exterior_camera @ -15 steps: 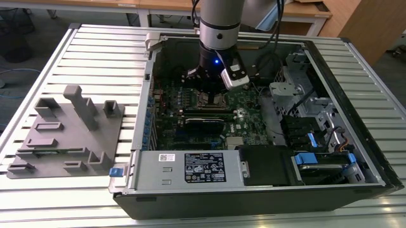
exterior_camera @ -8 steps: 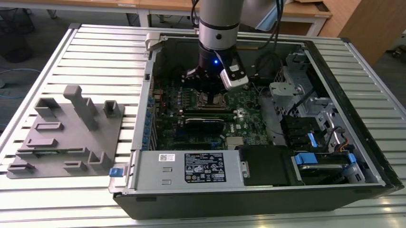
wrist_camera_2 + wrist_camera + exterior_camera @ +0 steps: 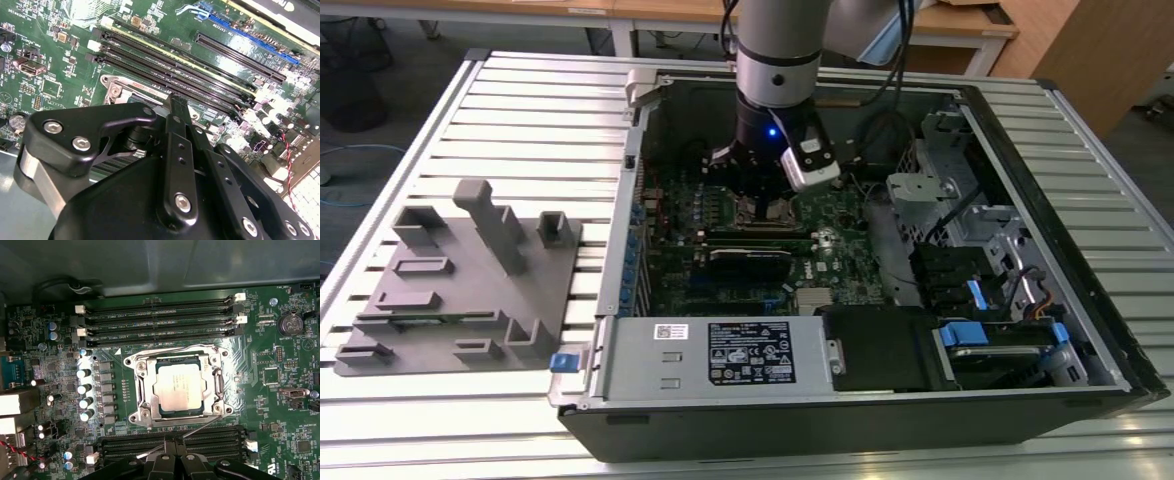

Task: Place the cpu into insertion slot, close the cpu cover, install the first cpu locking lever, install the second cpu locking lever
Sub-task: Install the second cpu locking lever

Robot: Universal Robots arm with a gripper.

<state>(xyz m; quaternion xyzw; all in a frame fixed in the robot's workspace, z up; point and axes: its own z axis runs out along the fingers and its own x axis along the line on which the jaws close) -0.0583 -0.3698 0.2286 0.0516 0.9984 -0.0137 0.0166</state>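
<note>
- Sitting flat in the insertion slot (image 3: 179,388), the cpu (image 3: 178,388) is showing through the closed cpu cover (image 3: 216,390).
- Gripper (image 3: 172,444) is hovering beside the slot, pressed together on a lever tip; locking calls for careful downward pressure.

Dull silver-grey cpu (image 3: 179,388) inside a silver cpu cover (image 3: 141,390), on a green circuit board (image 3: 280,405).

The cpu (image 3: 178,389) lies in the insertion slot (image 3: 141,385), under the cpu cover (image 3: 216,390), with memory slots (image 3: 160,322) on two opposite sides; my tool (image 3: 173,447) hangs just beside it.
</note>
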